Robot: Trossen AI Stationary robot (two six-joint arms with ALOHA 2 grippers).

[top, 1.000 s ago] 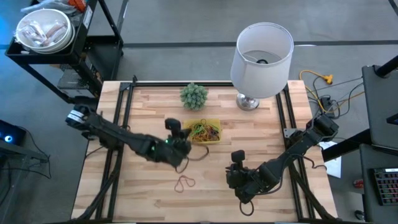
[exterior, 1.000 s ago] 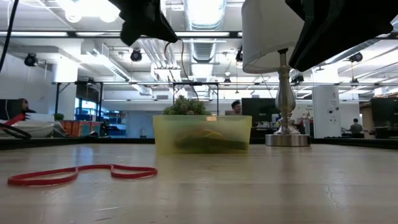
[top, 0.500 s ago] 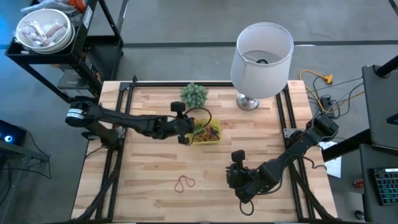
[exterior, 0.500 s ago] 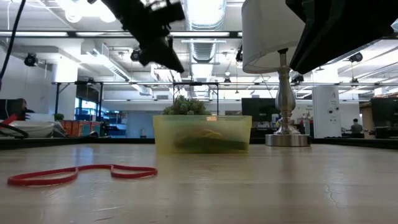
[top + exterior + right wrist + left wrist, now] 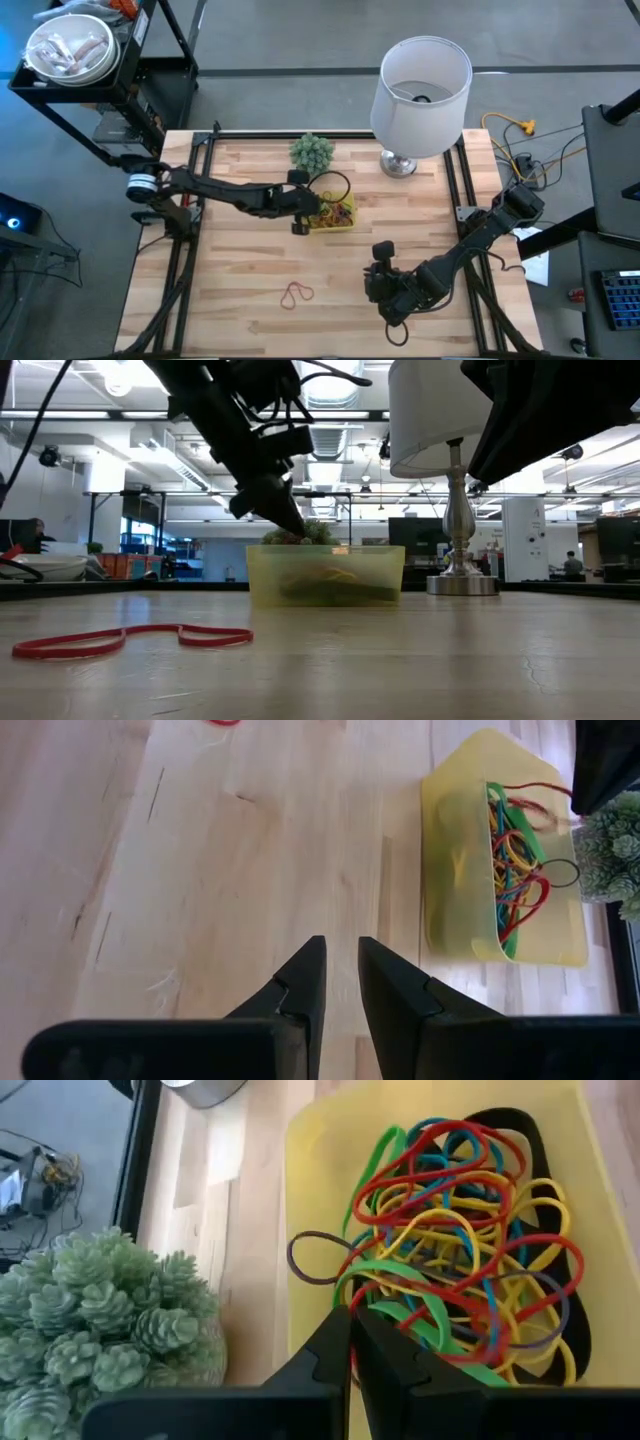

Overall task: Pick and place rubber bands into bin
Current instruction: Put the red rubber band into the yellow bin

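- Yellow plastic marks the bin (image 5: 333, 212) in the high view, and we find our left gripper (image 5: 304, 213) at its edge, fingers closed. Whether a band hangs from them we cannot tell here. The stray red band (image 5: 297, 293) lies on the table (image 5: 230, 290) well apart from that gripper, back toward the table's front edge. Our right gripper (image 5: 390, 290) waits beside it and is clearly the nearer of the two.
- From the low view we see the left gripper (image 5: 290, 520) tilted down over the bin (image 5: 325, 574) rim, just in front of the green plant (image 5: 310, 532). The red band (image 5: 130, 641) lies flat with its long axis running across the picture, far from that gripper.
- Through the left wrist view our fingertips (image 5: 345, 1330) are pressed together, with the pile of rubber bands (image 5: 460, 1240) directly ahead inside the bin (image 5: 310, 1150). A brown band (image 5: 315, 1258) drapes over the rim just beyond the tips; no band is visibly pinched.
- Through the right wrist view the right gripper (image 5: 342, 965) stands slightly parted and empty above bare wood, the bin (image 5: 455, 850) well ahead and to one side. We judge the red band the next pick, best suited to the left arm.
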